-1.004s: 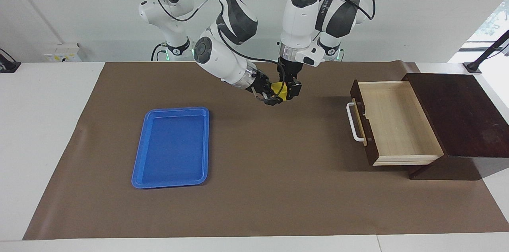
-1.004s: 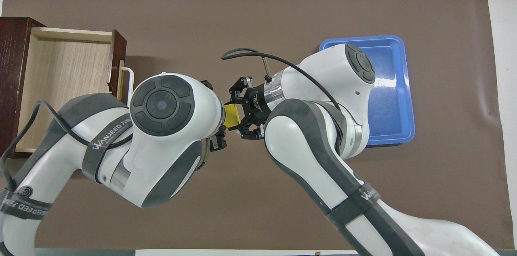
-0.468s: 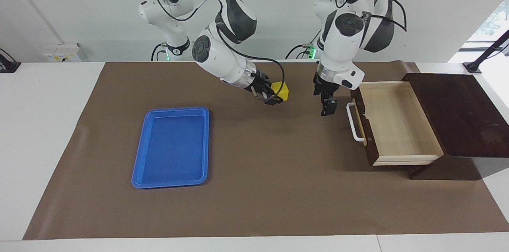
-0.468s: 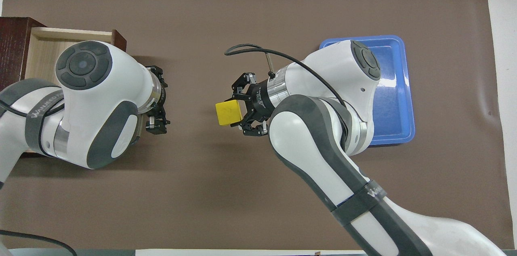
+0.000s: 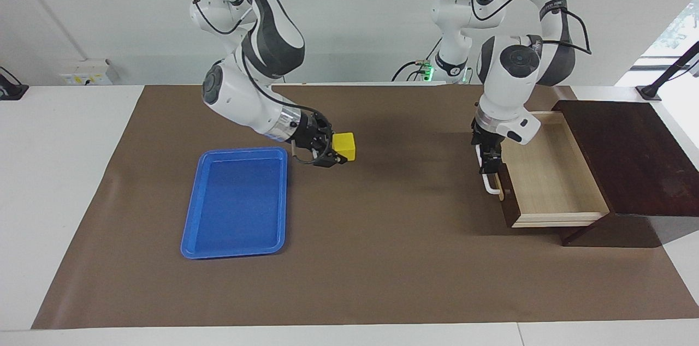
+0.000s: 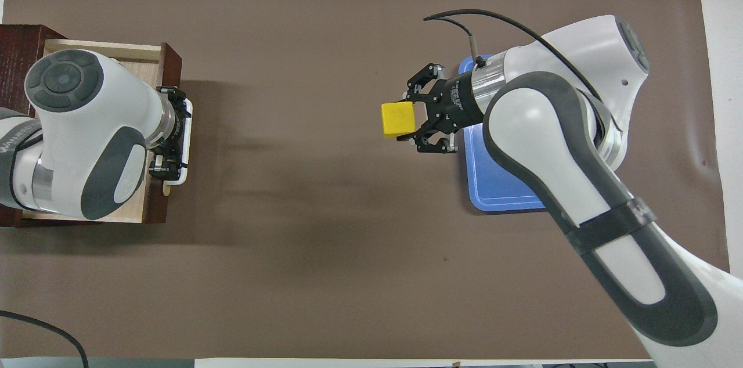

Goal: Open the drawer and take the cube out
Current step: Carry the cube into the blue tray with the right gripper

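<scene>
1. Over the desk (image 5: pixel 382 258) beside the blue tray (image 5: pixel 235 201), our right tool (image 5: pixel 334 152) clamps the cube (image 5: pixel 344 146).
2. We judge it light and rigid; grip flat faces.
3. Our left tool (image 5: pixel 487 163) sits at the open drawer (image 5: pixel 546 166)'s handle (image 5: pixel 491 189); we cannot tell its fingers' state.

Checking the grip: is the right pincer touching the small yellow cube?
Touching: the overhead view shows the right pincer closed on the small yellow cube.

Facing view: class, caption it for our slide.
Right gripper holds the yellow cube beside the blue tray; left gripper at the open drawer's handle.
</scene>
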